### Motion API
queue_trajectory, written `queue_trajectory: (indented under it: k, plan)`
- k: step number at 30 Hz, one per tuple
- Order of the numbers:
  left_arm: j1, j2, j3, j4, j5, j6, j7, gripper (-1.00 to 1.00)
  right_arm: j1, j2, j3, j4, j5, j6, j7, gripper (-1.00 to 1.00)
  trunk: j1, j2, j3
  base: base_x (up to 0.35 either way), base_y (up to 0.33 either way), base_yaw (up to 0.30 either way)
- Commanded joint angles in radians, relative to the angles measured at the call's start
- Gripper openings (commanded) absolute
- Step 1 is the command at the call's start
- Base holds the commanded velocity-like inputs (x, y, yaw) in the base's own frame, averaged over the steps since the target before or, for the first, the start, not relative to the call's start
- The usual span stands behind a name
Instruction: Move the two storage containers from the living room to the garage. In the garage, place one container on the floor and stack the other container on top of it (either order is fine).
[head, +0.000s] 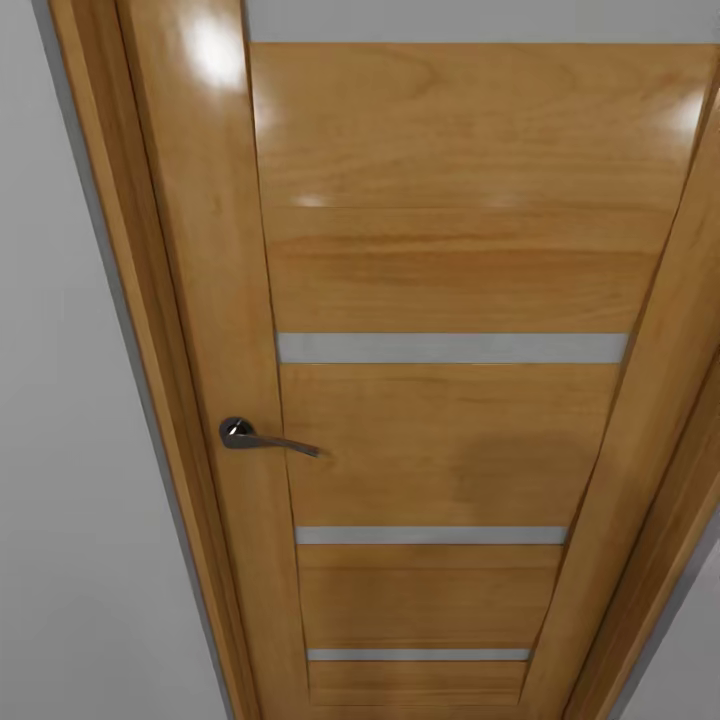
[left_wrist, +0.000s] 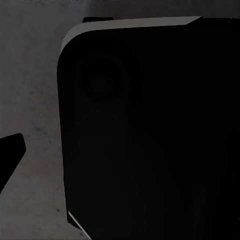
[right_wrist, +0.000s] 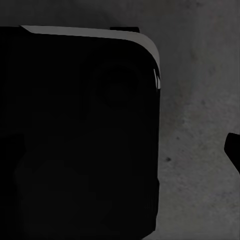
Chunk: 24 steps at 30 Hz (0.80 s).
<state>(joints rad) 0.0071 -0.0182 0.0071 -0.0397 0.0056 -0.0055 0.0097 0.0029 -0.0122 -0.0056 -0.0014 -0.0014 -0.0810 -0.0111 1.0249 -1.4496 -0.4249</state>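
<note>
Black robot body (left_wrist: 150, 135) close against both wrist cameras, speckled grey floor (right_wrist: 200, 100) beyond, head view: wooden door (head: 450, 400), dark lever handle (head: 265, 438) at 9 o'clock, grey wall (head: 60, 450) at left, gripper states can't tell, containers' location can't tell.

Black rounded-corner robot housing (left_wrist: 150, 140), grey-edged.

A home interior: a glossy wooden door (head: 450, 400) with a lever handle (head: 265, 438), concrete floor (right_wrist: 200, 125) underfoot
</note>
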Motion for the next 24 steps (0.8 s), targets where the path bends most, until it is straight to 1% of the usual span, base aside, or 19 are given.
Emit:
queue_trajectory:
  k: [1, 24]
  plan:
    - [0.001, 0.000, 0.001, -0.002, 0.001, -0.001, 0.001, 1.00, 0.000, 0.000, 0.000, 0.000, 0.000, -0.003, -0.001, 1.00, 0.000, 0.000, -0.001, 0.000, 0.000, -0.002]
    - [0.001, 0.002, 0.001, -0.002, 0.001, -0.001, 0.001, 1.00, 0.000, 0.000, -0.001, 0.000, 0.000, -0.003, -0.001, 1.00, 0.000, 0.000, -0.006, 0.000, 0.000, 0.000]
